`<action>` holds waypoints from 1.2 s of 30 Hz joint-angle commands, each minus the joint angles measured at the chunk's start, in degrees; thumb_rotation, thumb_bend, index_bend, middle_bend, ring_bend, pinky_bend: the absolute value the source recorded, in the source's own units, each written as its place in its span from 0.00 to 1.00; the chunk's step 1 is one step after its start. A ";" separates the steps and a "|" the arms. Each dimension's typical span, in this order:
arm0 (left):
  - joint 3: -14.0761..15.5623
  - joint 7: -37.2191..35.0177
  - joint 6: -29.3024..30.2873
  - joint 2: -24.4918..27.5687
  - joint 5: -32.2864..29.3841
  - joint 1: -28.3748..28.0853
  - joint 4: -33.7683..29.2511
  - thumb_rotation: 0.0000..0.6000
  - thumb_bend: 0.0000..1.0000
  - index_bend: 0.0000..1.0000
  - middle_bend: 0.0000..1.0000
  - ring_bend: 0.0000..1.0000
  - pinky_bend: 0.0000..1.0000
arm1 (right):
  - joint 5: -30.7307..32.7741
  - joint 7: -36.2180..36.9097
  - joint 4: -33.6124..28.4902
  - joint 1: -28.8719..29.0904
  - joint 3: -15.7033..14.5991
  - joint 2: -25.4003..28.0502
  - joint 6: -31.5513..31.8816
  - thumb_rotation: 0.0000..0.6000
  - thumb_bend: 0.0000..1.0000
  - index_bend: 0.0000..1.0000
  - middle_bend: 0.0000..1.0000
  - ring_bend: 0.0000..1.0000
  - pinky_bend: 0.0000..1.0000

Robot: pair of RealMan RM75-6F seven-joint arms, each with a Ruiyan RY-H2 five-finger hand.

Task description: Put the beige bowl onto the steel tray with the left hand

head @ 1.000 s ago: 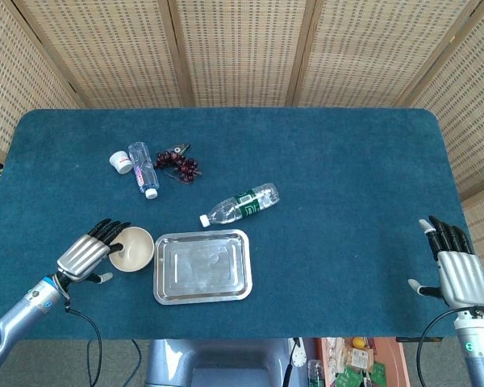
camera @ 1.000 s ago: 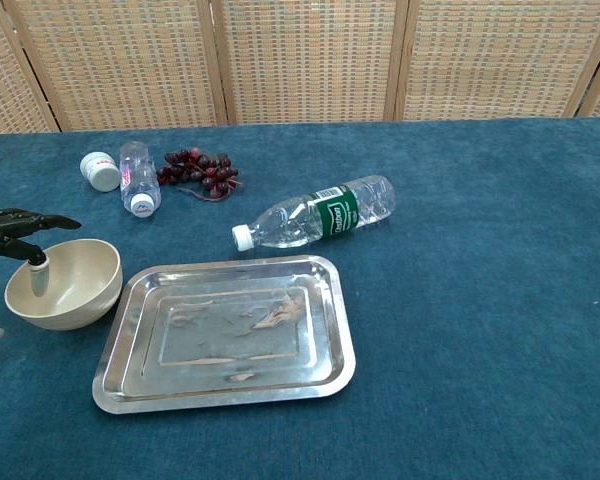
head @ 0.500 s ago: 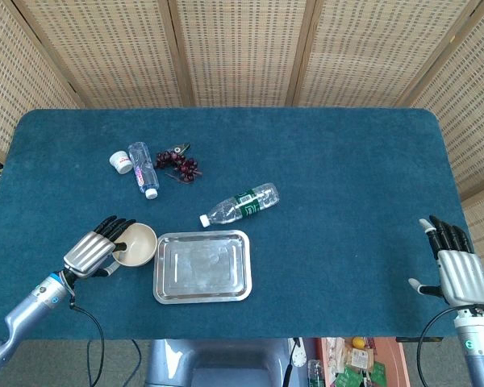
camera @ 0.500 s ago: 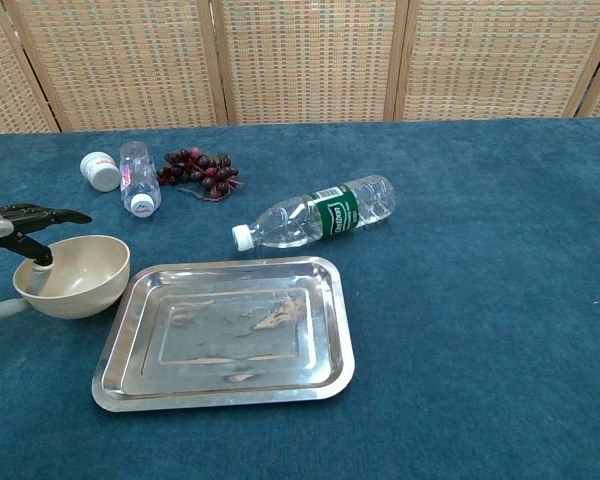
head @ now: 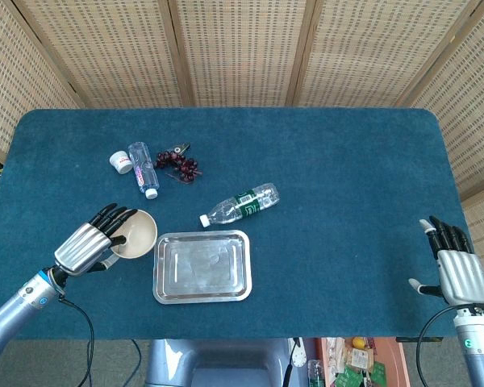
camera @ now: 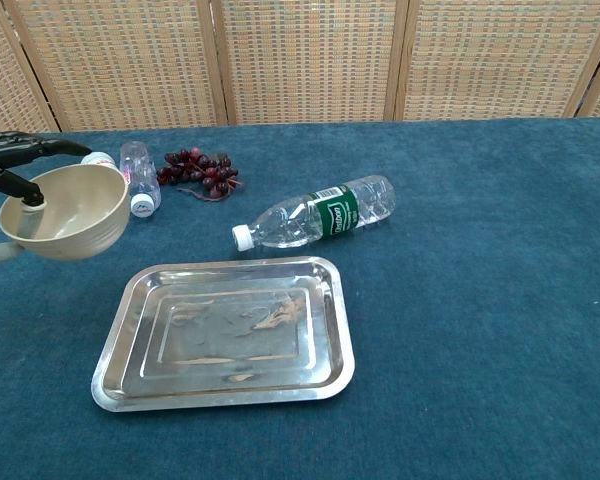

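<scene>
The blue table (head: 347, 161) carries everything, and the steel tray (camera: 225, 333) lies flat on it just to the right of the left hand (head: 87, 244), a little nearer the robot than the hand's fingertips. The left hand holds the beige bowl (camera: 65, 212) by its rim, dark fingers (camera: 20, 148) reaching over the far edge and into the hollow while the thumb props it from below; in the chest view the bowl hangs clear of the cloth, tilted, up and to the left of the tray and apart from it. Beyond the tray, farther right of that hand, a clear water bottle (camera: 315, 212) with a green label lies on its side. Past the hand's fingertips, farther up the table, rest a small clear bottle (head: 143, 168), a bunch of dark grapes (head: 180, 164) beside it and a little white jar (head: 121, 162). The right hand (head: 456, 272) sits well apart at the table's opposite edge, fingers spread straight, holding nothing.
</scene>
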 commanded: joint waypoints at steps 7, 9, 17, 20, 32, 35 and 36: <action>0.97 7.37 -6.06 -3.69 6.60 -6.72 -3.22 1.00 0.43 0.64 0.00 0.00 0.00 | 1.14 -0.72 0.50 0.32 0.22 -0.43 -0.46 1.00 0.00 0.00 0.00 0.00 0.00; 1.12 7.71 -7.09 -5.50 7.25 -7.80 -2.28 1.00 0.43 0.64 0.00 0.00 0.00 | 1.50 -0.88 0.61 0.36 0.30 -0.52 -0.52 1.00 0.00 0.00 0.00 0.00 0.00; 1.82 7.45 -11.08 -10.90 8.49 -11.86 0.82 1.00 0.43 0.64 0.00 0.00 0.00 | 3.37 -1.55 1.52 0.72 0.72 -0.96 -1.20 1.00 0.00 0.00 0.00 0.00 0.00; 2.09 7.37 -11.70 -12.03 8.45 -12.52 0.99 1.00 0.43 0.64 0.00 0.00 0.00 | 3.69 -1.93 1.78 0.80 0.75 -1.21 -1.24 1.00 0.00 0.00 0.00 0.00 0.00; 1.73 12.39 -13.40 -9.52 4.19 -12.52 -3.40 1.00 0.06 0.00 0.00 0.00 0.00 | 3.44 -1.91 1.54 0.79 0.58 -1.21 -1.00 1.00 0.00 0.00 0.00 0.00 0.00; 1.42 11.70 -11.17 -6.42 3.13 -11.74 -5.82 1.00 0.00 0.00 0.00 0.00 0.00 | 2.77 -1.49 1.12 0.62 0.42 -0.94 -0.67 1.00 0.00 0.00 0.00 0.00 0.00; 1.21 11.57 -10.36 -5.09 2.48 -11.32 -7.00 1.00 0.00 0.00 0.00 0.00 0.00 | 2.51 -1.32 1.00 0.57 0.35 -0.82 -0.59 1.00 0.00 0.00 0.00 0.00 0.00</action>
